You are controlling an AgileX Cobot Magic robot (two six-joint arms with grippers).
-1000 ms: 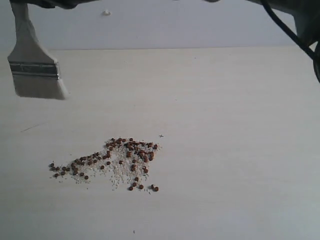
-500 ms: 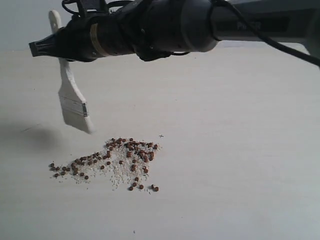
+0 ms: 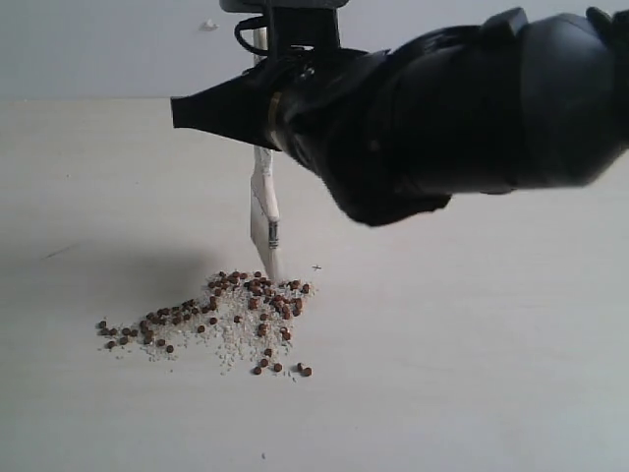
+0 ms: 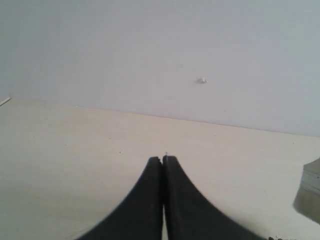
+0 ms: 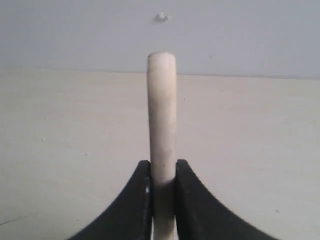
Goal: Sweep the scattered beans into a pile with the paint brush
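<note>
The right hand (image 3: 192, 111) reaches across from the right of the exterior view, well above the tabletop (image 3: 472, 374), with its two dark fingers clamped on the pale wooden handle of the paint brush (image 3: 263, 202). In the right wrist view the handle (image 5: 162, 110) stands straight up out of the pinch of that hand (image 5: 162, 170), a finger pressed to each side. The brush hangs nearly upright below the hand, seen almost edge-on, bristles downward. The bristle tip is still in the air, seen in front of the far edge of the pile (image 3: 226, 320), directly beneath the hand. The reddish-brown beans (image 3: 270, 295) lie thickest just below the bristles and thin out in a trail toward the left, mixed with white grains (image 3: 231, 344), with a few strays on the near side. The left hand (image 4: 162, 165) has its fingers shut together with nothing between them, held over bare tabletop; in its wrist view the brush's ferrule and bristles (image 4: 311, 192) show at the edge, well apart from it.
</note>
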